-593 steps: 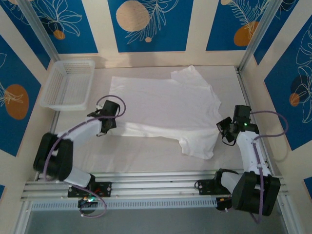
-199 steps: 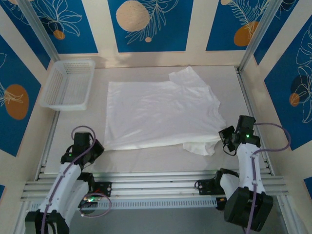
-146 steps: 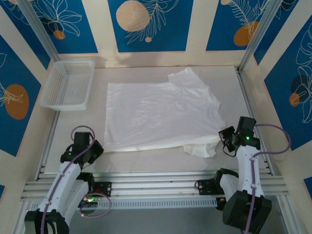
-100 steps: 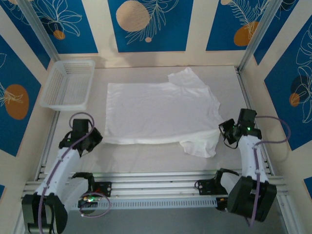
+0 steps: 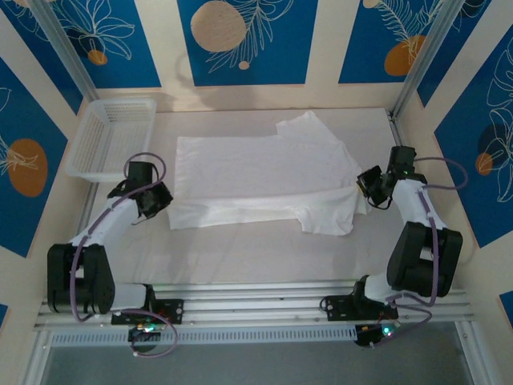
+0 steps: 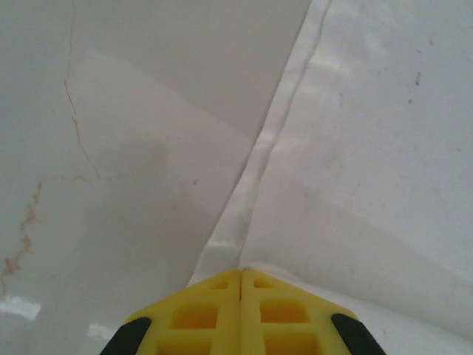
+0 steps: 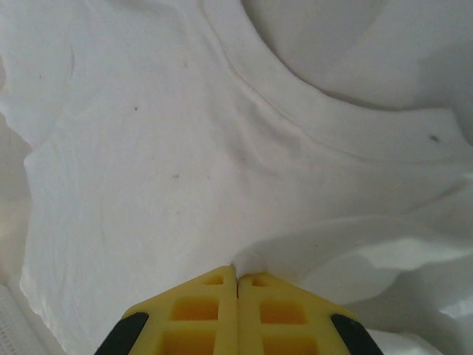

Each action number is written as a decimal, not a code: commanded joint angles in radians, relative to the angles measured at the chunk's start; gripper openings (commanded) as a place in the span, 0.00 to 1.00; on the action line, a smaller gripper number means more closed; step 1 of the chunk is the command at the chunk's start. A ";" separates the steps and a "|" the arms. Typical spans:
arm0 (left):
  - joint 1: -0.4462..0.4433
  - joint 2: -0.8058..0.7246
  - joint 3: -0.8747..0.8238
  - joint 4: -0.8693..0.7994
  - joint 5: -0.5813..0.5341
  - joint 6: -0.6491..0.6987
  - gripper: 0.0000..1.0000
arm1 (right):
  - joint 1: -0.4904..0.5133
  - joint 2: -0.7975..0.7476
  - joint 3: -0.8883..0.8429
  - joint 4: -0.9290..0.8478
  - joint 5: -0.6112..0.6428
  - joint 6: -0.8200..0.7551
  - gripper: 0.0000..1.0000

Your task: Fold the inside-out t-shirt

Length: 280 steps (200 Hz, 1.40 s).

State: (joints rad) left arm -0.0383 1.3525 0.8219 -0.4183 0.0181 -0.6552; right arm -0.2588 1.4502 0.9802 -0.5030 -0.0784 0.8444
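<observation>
Both arms have swung up the frame in the last half second, taking the near edge of the white t-shirt (image 5: 264, 160) with them. The shirt lies spread across the middle of the table (image 5: 240, 261), and a long crease now runs across it above that edge.

In the top view the left gripper (image 5: 156, 200) sits at the shirt's lower left corner and the right gripper (image 5: 369, 184) at its right edge. A white mesh basket (image 5: 90, 128) stands in the upper left corner, near the left arm and apart from the shirt. Blue wall panels (image 5: 240, 40) with orange discs and white leaf drawings close in the table.

The left wrist view adds the yellow fingertips (image 6: 214, 314) pressed together on the hemmed edge, with faint brownish marks (image 6: 29, 214) on the bare table beside it. The right wrist view shows its yellow fingertips (image 7: 211, 310) pinched on a raised fold, below a curved seam (image 7: 295, 129) and a few dark specks (image 7: 433, 138).
</observation>
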 commanded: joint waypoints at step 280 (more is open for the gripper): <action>-0.245 -0.236 -0.090 0.057 0.044 0.155 0.69 | 0.261 -0.104 -0.069 -0.089 -0.006 0.012 0.00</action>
State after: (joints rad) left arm -0.2775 1.1275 0.7177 -0.3119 0.0849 -0.5312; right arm -0.0959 1.3651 0.7582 -0.5251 -0.0452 0.8379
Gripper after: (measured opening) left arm 0.691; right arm 0.049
